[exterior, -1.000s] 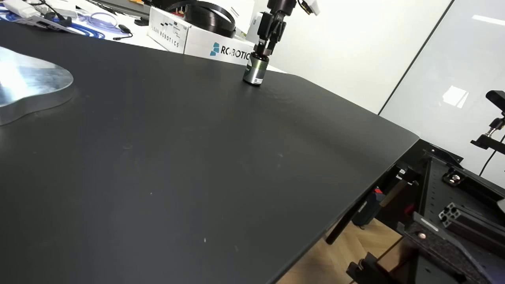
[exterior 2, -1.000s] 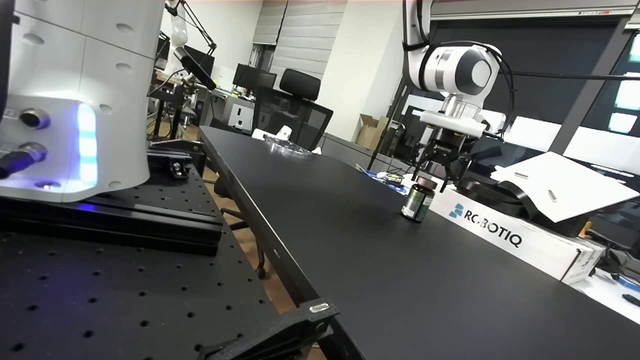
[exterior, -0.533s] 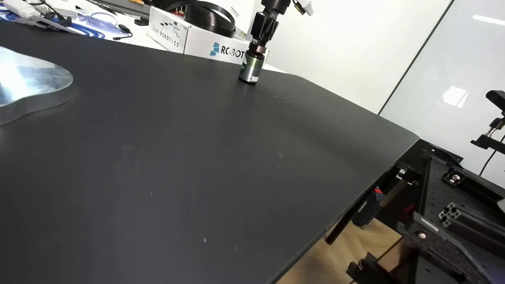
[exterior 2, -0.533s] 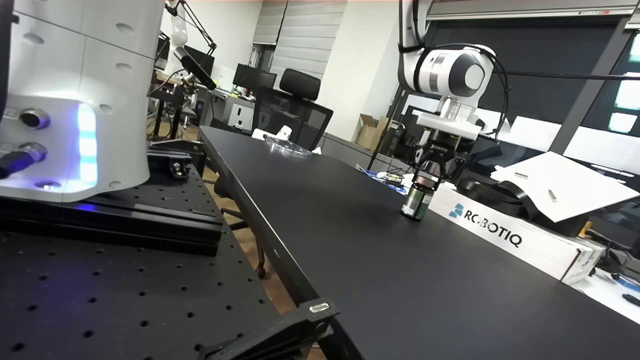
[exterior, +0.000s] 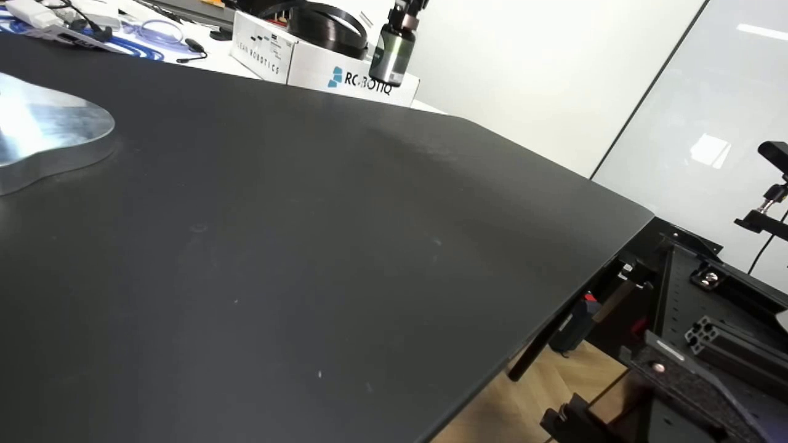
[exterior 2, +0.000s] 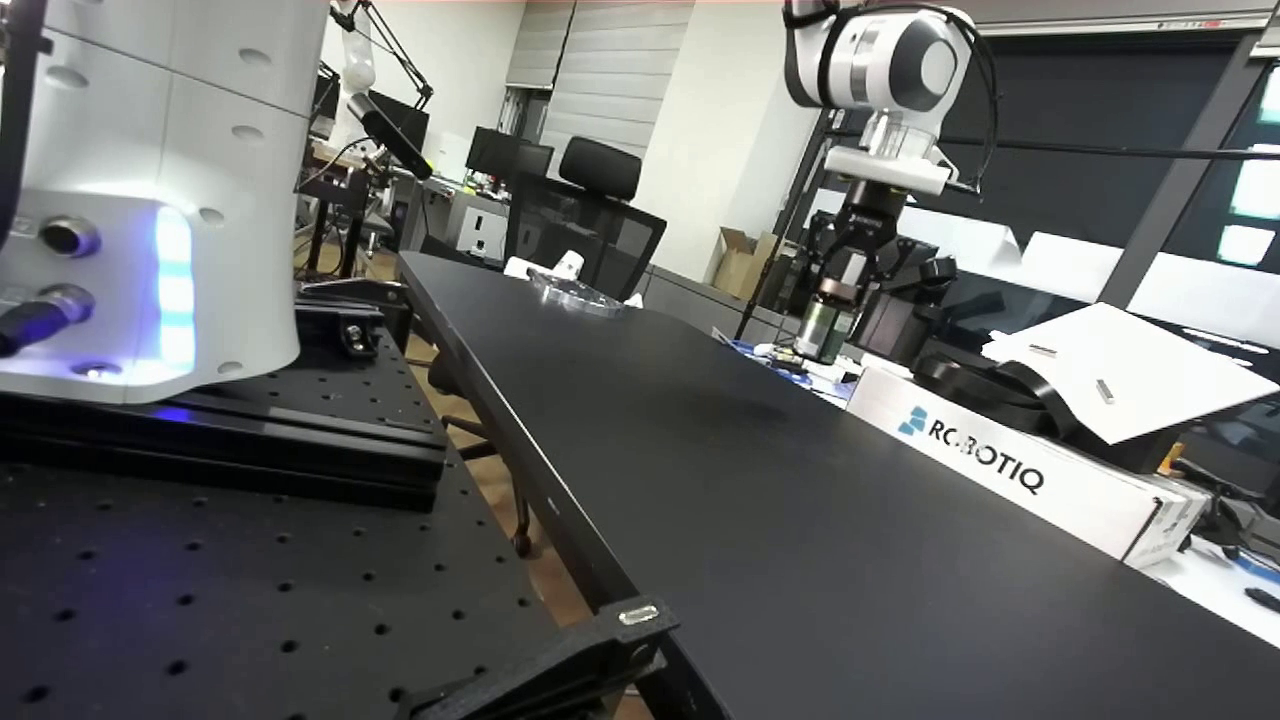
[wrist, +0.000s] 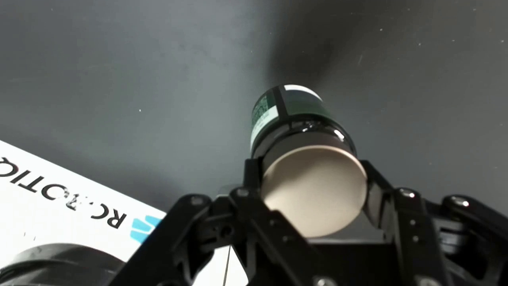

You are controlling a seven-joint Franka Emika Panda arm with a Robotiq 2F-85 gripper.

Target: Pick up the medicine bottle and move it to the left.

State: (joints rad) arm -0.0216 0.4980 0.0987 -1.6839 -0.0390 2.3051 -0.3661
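medicine bottle (exterior: 392,58) hangs in the air over the black desk (exterior: 308,246), and the hand (wrist: 312,178) is closed tight on its round lid (wrist: 317,198).

We see a black counter (exterior: 277,246) with a shiny, curved-edged piece (exterior: 55,120) on it. Past the counter's edge stands a white Robotiq box (exterior 2: 990,470) bearing a dark rounded object (exterior: 325,35) we cannot quite identify, blue cables (exterior: 138,47) lying nearby. In an exterior view we find a mesh chair (exterior 2: 585,225) and cardboard box (exterior 2: 737,270).

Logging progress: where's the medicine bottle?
In an exterior view, right of centre, the gripper holds the bottle above the black table, left of the Robotiq box.
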